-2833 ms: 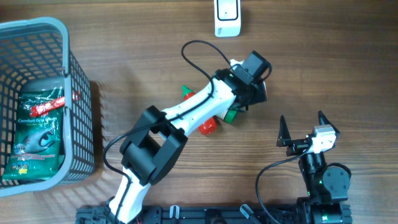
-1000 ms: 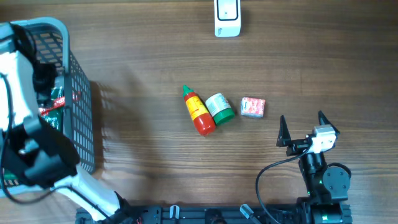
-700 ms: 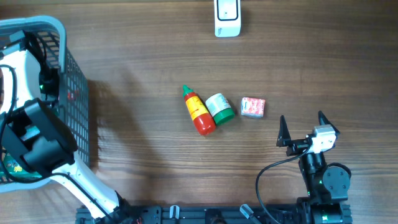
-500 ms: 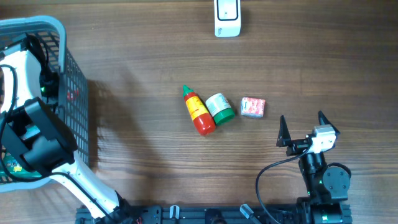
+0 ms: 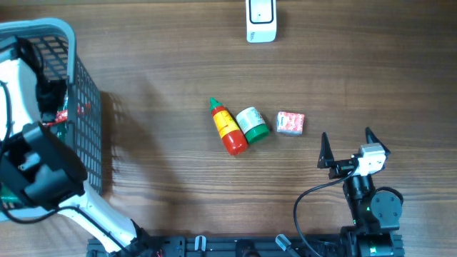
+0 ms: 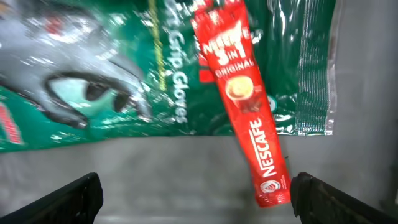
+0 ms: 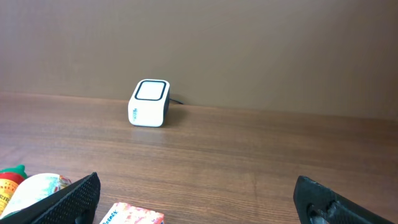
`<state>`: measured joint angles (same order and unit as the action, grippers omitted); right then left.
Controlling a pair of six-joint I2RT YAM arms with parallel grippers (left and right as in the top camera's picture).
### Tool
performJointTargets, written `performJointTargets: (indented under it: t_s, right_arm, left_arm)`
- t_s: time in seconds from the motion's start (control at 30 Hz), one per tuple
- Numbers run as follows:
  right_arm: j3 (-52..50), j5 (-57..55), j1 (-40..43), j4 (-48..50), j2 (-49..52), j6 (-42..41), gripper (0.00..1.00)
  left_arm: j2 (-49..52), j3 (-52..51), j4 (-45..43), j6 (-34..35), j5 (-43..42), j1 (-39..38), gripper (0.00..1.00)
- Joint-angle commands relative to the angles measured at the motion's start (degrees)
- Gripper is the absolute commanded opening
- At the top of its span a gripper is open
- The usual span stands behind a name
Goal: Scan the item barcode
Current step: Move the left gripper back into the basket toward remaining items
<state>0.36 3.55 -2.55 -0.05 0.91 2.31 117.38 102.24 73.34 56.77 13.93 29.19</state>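
Red coffee stick (image 6: pixel 249 93) lies slanted on top of a green pack of gloves (image 6: pixel 93 68). Its lower end pokes past the pack onto the grey floor of the basket (image 5: pixel 89 135). The basket sits at the left edge of the wooden table (image 5: pixel 178 71).

Just above the stick hangs the left gripper (image 6: pixel 199 196). Its two fingers are spread wide and nothing is between them.

In the middle of the table lie a red sauce bottle (image 5: pixel 227 128) and a little tub with a green lid (image 5: pixel 251 123), touching each other. A small pink box (image 5: pixel 290 123) lies just beside the tub. The white scanner (image 5: pixel 260 20) stands at the far edge, well apart from the basket.

The right gripper (image 5: pixel 346 135) is near the pink box, spread wide too, and holds nothing.
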Motion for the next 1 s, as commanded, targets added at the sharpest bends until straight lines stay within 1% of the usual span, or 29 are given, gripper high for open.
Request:
performJointTargets:
  t_s: [0.0,0.13,0.33,0.4,0.6,0.67,0.73,0.77,0.8,0.83,0.87,0.9,0.97]
  right_arm:
    - [-0.1,-0.2,-0.2,0.1,-0.1,0.7,1.00]
    - [-0.1,-0.2,-0.2,0.1,-0.1,0.7,1.00]
    - [-0.1,-0.2,-0.2,0.1,-0.1,0.7,1.00]
    - [-0.1,-0.2,-0.2,0.1,-0.1,0.7,1.00]
    - [-0.1,-0.2,-0.2,0.1,-0.1,0.7,1.00]
    - [-0.1,-0.2,-0.2,0.1,-0.1,0.7,1.00]
    - [-0.1,-0.2,-0.2,0.1,-0.1,0.7,1.00]
    - [-0.1,-0.2,-0.2,0.1,-0.1,0.7,1.00]
    - [-0.1,-0.2,-0.2,0.1,-0.1,0.7,1.00]
    - [-0.1,-0.2,-0.2,0.1,-0.1,0.7,1.00]
    - [-0.1,-0.2,-0.2,0.1,-0.1,0.7,1.00]
    - [-0.1,-0.2,-0.2,0.1,-0.1,0.7,1.00]
    - [-0.1,-0.2,-0.2,0.1,-0.1,0.7,1.00]
  left_arm:
    - [-1.9,1.1,0.6,-2.6,1.3,3.4,1.00]
    - [-1.2,0.7,-0.5,-2.6,1.0,4.4,1.00]
    - [2.4,0.7,-4.3,-2.3,-0.4,1.7,1.00]
    - [4.2,0.7,-4.5,-0.5,-0.7,1.1,0.99]
    - [10.0,0.7,-5.9,1.1,-2.4,0.6,0.98]
    - [12.5,0.7,-8.0,1.1,-3.9,0.4,0.93]
    - [14.8,0.7,-8.5,1.1,-4.7,0.2,0.83]
    - [15.8,0.7,-8.3,1.1,-4.9,0.0,0.72]
    - [17.2,0.7,-7.8,1.1,-5.2,-0.4,0.55]
    - [18.0,0.3,-7.4,1.1,-5.1,-0.9,0.25]
    - [18.0,0.1,-7.0,1.1,-4.9,-1.3,0.12]
    - [17.7,0.2,-6.6,1.1,-4.9,-1.6,0.04]
    - [15.7,0.2,-5.1,1.1,-4.9,-1.7,0.04]
